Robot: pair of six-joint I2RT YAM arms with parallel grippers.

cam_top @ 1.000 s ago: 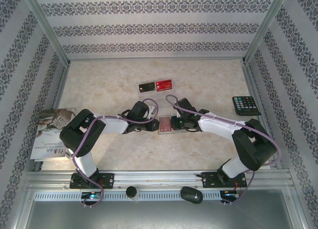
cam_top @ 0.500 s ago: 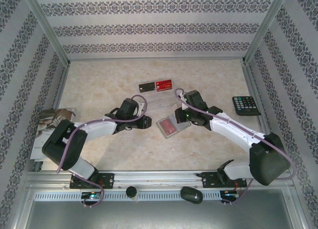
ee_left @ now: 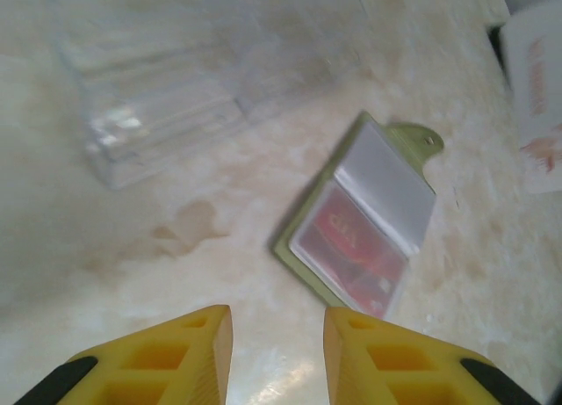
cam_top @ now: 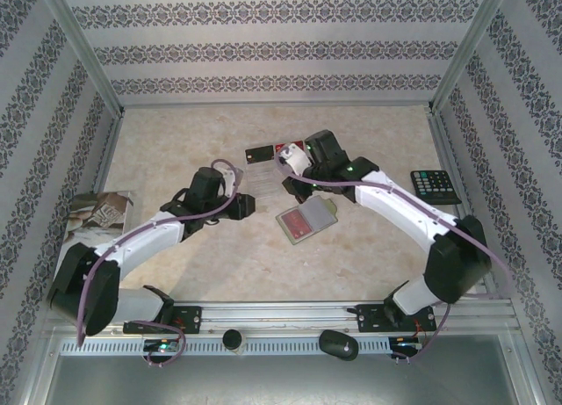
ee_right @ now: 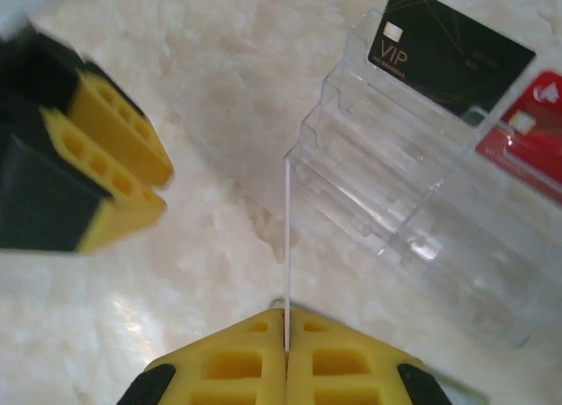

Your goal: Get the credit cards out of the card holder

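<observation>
The right end effector (ee_right: 286,324) pinches a card (ee_right: 286,247). The left end effector (ee_left: 277,335) is spread, holding nothing. The holder (cam_top: 306,219) lies open on the tabletop (cam_top: 219,256), with a red card (ee_left: 351,247) inside.

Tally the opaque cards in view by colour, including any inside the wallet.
Black plastic card: 1
Red plastic cards: 2, one in the clear stand, one in a pocket of the open olive-green folding card holder
Total: 4, with the edge-on card in the right gripper
</observation>
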